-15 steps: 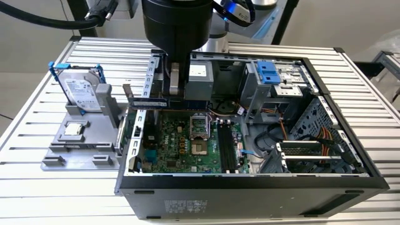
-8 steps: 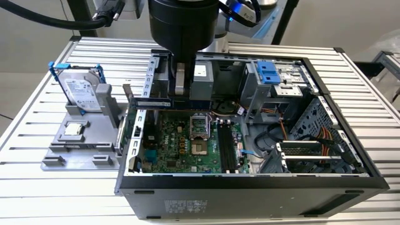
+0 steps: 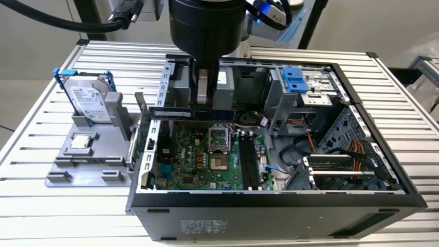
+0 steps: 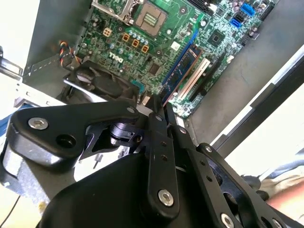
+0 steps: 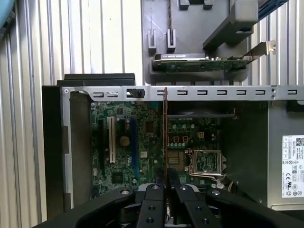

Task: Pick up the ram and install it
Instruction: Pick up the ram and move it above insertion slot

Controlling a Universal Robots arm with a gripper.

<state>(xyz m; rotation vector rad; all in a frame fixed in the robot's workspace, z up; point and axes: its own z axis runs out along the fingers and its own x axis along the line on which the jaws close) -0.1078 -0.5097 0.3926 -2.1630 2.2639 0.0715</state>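
Tool (image 5: 165,189) clamping on the ram (image 5: 165,133), you are holding it over the motherboard (image 5: 142,142), open computer case (image 3: 274,206) sitting on the desk (image 3: 69,216), hard drive (image 3: 89,100) standing beside it.

Silver ribbed aluminium slat table (image 3: 61,218) carries everything and spreads out well below jaws; its slats also show in first wrist view (image 5: 47,47).

Two items directly on it:
- Open black-and-grey sheet-metal computer tower case (image 3: 274,221), on its side, open face up, straight under jaws. Top rail visible in first wrist view (image 5: 213,91).
- Flat grey plastic fixture tray (image 3: 61,177) (image 5: 190,28), off to side of jaws, outside case wall, just beside case. Can't tell if they touch.
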